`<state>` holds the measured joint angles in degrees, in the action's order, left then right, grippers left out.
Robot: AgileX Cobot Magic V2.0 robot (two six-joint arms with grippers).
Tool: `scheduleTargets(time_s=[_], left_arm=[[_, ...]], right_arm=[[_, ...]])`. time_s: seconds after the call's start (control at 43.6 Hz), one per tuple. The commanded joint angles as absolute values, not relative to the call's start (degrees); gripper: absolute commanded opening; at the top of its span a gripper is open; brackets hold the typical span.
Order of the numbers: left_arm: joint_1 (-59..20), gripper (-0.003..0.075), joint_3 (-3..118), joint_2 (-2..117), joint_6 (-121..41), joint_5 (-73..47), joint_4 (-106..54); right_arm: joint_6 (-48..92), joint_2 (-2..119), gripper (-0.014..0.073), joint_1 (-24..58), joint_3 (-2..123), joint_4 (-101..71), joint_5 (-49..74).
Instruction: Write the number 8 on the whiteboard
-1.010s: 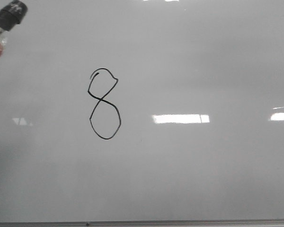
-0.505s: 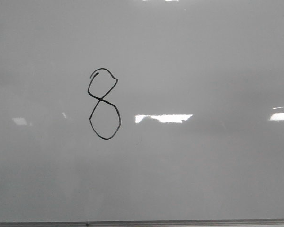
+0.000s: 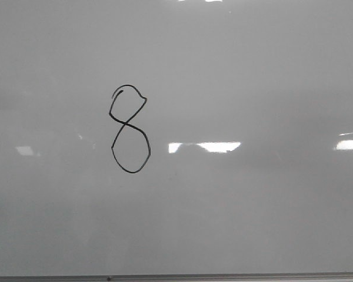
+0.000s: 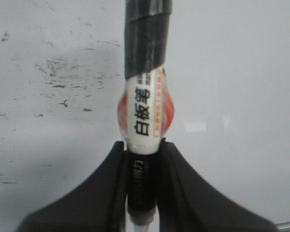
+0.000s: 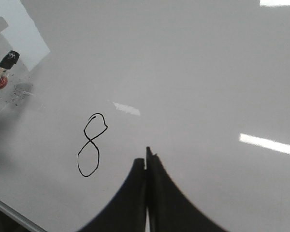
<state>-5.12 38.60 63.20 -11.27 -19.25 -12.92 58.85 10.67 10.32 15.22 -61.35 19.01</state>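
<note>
A thin black number 8 is drawn left of centre on the glossy pale whiteboard. No gripper shows in the front view. My left gripper is shut on a whiteboard marker, a white and red barrel with a black far end, held over the board. From the right wrist, that marker appears far off beyond the 8. My right gripper is shut with nothing in it, above bare board beside the 8.
Dark ink smudges mark the board near the marker, also visible as a grey patch. A thin grey frame edge runs along the board's near side. Bright light reflections lie right of the 8.
The marker's black end, at the top left of the front view a second ago, has left that view. The reflection right of the 8 has changed shape. The 8 is unchanged.
</note>
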Motion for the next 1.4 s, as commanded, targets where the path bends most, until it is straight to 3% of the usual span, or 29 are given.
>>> scheduleTargets(time_s=[0.0, 0.207, 0.482, 0.941, 1.033, 1.239, 1.377], left_arm=[[-5.06, -0.0021, 40.04, 63.8, -10.73, -14.0, -14.05], [-4.82, -0.0021, 40.04, 67.37, -8.68, -11.43, -14.18], [1.44, -0.0021, 40.04, 73.14, -6.69, -5.21, -14.18], [1.57, -0.0011, 40.04, 83.88, -6.69, 0.0, -14.07], [1.57, 0.0068, 40.04, 83.99, -6.69, 0.0, -13.83], [1.57, 0.0365, 40.04, 83.99, -6.69, -0.91, -13.83], [1.57, 0.0414, 40.04, 83.72, -6.69, -1.53, -13.73]], right_arm=[[58.63, 11.15, -0.0068, 9.87, 16.69, -63.14, 16.49], [58.63, 11.15, -0.0068, 9.87, 16.69, -63.14, 16.49], [58.63, 11.15, -0.0068, 9.87, 16.69, -63.14, 16.49], [58.63, 11.15, -0.0068, 9.87, 16.69, -63.14, 16.55], [58.63, 11.15, -0.0068, 9.87, 16.69, -63.14, 16.55], [58.63, 11.15, -0.0068, 9.87, 16.69, -63.14, 16.67], [58.63, 11.15, -0.0068, 9.87, 16.69, -63.14, 16.73]])
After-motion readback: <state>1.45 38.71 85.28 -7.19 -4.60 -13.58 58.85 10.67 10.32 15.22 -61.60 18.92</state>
